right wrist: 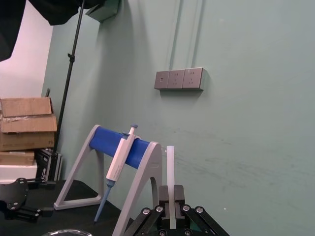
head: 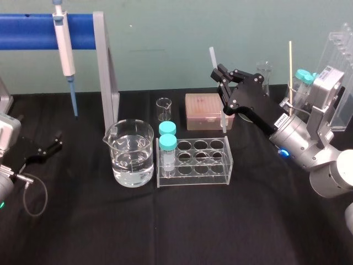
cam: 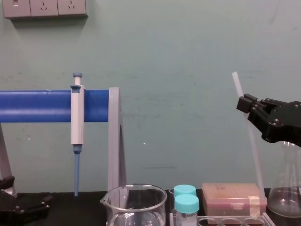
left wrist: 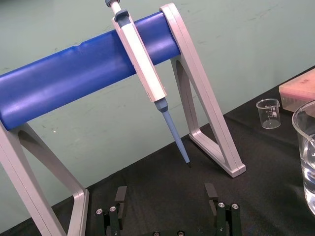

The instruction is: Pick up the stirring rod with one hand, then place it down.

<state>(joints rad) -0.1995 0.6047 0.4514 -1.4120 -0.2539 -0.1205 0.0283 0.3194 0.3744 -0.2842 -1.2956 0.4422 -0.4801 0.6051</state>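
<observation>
Long thin translucent whitish stirring rod [head: 224, 119] [cam: 254, 151] [right wrist: 170, 164] clamped near upright by black two-fingered right gripper [head: 220, 83] [cam: 242, 104] [right wrist: 171, 197], raised beside pink lidded box [head: 203, 108]. Rod's lower tip hard to make out against box. Black left gripper [head: 55, 142] [left wrist: 166, 194] parked at table's left, fingers spread.

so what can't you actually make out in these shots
- stirring rod, lower end: hidden by the right pincer gripping it in the right wrist view; lost against the pink box in the chest view, so any contact below is unclear.
- large beaker: base cut off by the chest view's bottom edge.
- left pincer, parked open at left: body cut off by the left wrist view's bottom edge.
</observation>
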